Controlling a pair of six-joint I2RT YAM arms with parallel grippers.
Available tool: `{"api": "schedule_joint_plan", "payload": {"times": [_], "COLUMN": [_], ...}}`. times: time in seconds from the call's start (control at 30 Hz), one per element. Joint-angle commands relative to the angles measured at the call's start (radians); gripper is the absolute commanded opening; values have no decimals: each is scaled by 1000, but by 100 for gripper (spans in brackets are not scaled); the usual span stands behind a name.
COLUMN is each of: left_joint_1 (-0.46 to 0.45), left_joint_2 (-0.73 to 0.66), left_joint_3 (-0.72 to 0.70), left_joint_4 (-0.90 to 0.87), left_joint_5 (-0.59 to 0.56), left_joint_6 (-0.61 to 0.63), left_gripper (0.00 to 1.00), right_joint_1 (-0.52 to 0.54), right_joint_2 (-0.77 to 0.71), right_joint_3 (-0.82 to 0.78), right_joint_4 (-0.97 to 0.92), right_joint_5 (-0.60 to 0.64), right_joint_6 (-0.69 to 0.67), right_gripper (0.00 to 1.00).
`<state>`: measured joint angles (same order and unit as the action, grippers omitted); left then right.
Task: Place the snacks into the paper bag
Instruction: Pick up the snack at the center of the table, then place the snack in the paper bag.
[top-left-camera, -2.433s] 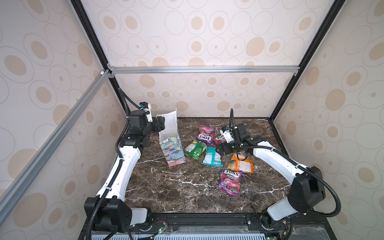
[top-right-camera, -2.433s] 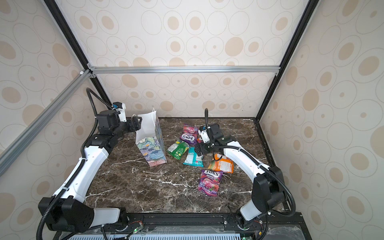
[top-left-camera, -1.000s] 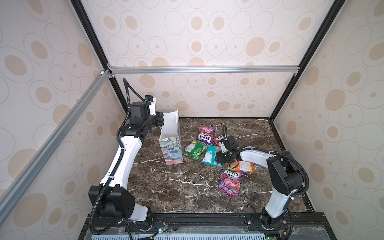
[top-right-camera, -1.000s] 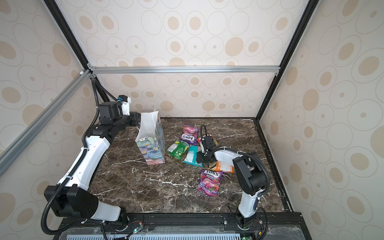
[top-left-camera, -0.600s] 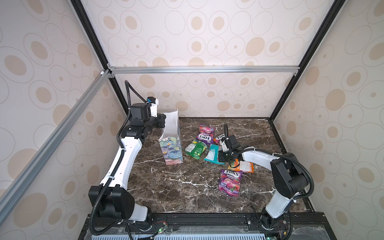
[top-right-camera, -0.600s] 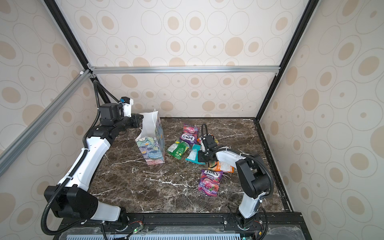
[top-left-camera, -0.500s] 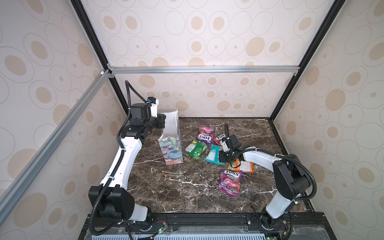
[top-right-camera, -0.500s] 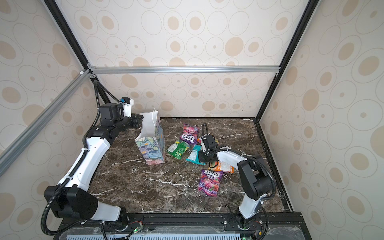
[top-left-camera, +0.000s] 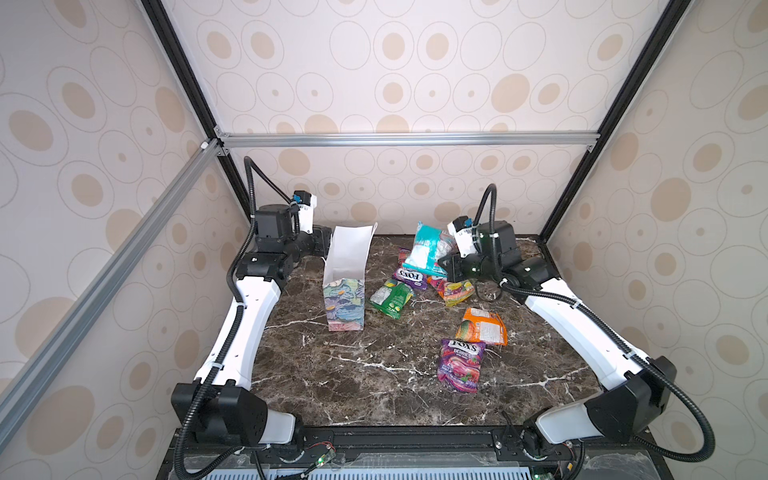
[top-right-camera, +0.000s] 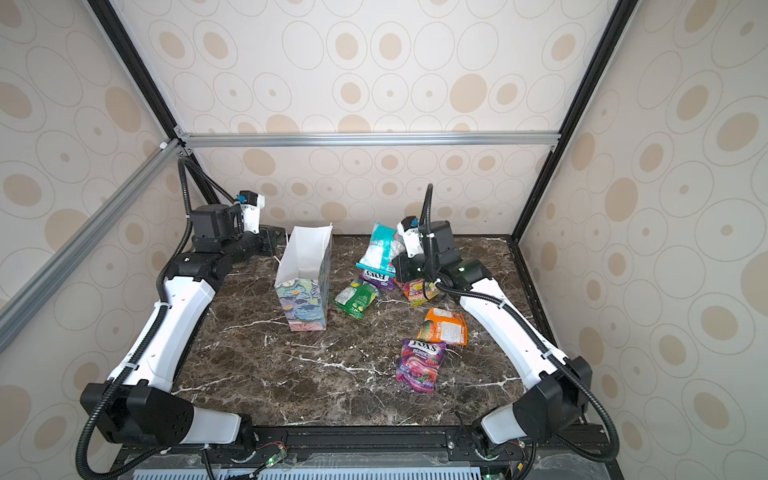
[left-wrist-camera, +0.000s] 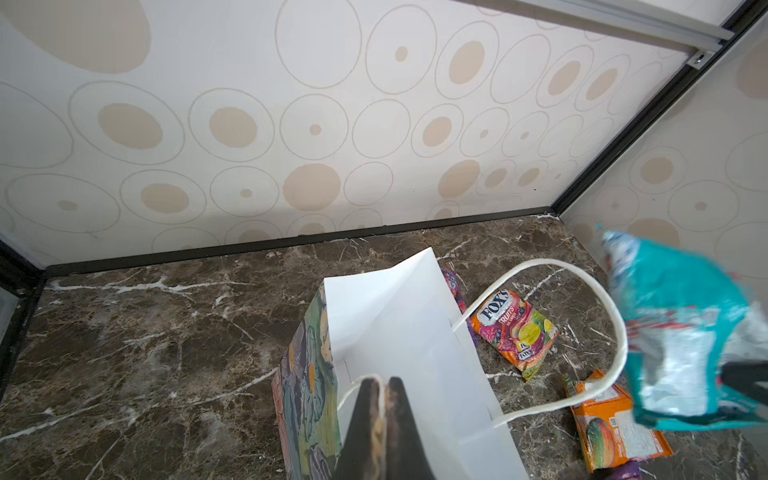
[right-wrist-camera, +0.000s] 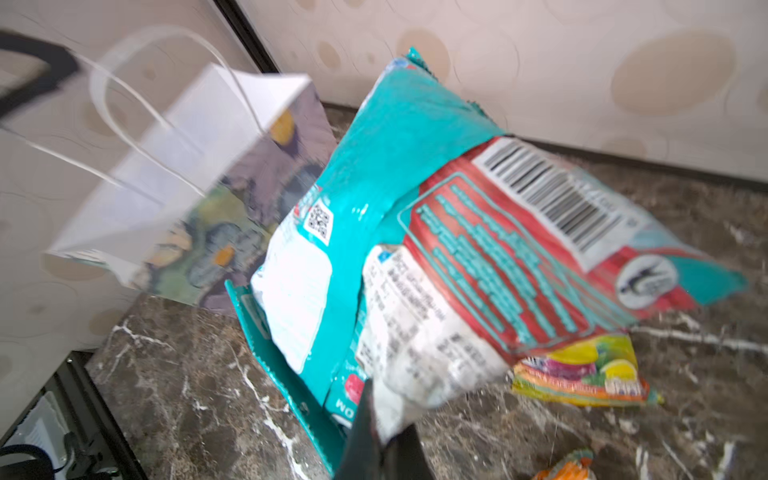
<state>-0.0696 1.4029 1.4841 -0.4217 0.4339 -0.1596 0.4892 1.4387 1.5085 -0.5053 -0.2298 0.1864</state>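
My left pincer is fully closed, clamped on the near cord handle of the paper bag, away from the rim. The bag stands upright on the table, left of centre toward the back. Its mouth is open and the white inside shows; I can't see its bottom. The far cord handle loops out loose toward the snacks.

My right pincer is closed tight on one edge of the teal-white pouch. That pouch is off the table, up in the air to the right of the bag. It sits about level with the bag's mouth, with a clear gap between them, and it is not over the opening. The right wrist view is blurred.

The other five snacks lie flat on the table:
- The green pouch is just right of the bag's base.
- The purple pouch is behind the green one; in both top views the held pouch partly covers it.
- The red-yellow pouch is right of the purple pouch, below my right wrist.
- The orange pouch is nearer my base.
- The second purple pouch touches the orange one's near edge.
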Motion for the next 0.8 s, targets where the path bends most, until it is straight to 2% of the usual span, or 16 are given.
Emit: {"api": "schedule_joint_plan", "payload": {"times": [0.0,0.27,0.43,0.57,0.77], "left_joint_1": [-3,-2,-4,-6,-9], "left_joint_2": [-8,-18,-26,-37,-31], "left_joint_3": [28,15,20,-4,-4], "left_joint_4": [1,16,8,32,23], "left_joint_5": [31,31,30,29,21], "left_joint_6": [20,11,8,-10,-5], "left_gripper": [0,0,0,0,0], "right_joint_1": [34,160,239,269,313], "right_joint_2": [7,138,366,501,575], "right_joint_3": [93,357,744,967,1051], "right_joint_4": [-2,11,-243,-336,-327], "right_joint_5": [-42,-39,52,104,159], "right_joint_6": [-52,-101,-140,-107,-88], "right_gripper": [0,0,0,0,0]}}
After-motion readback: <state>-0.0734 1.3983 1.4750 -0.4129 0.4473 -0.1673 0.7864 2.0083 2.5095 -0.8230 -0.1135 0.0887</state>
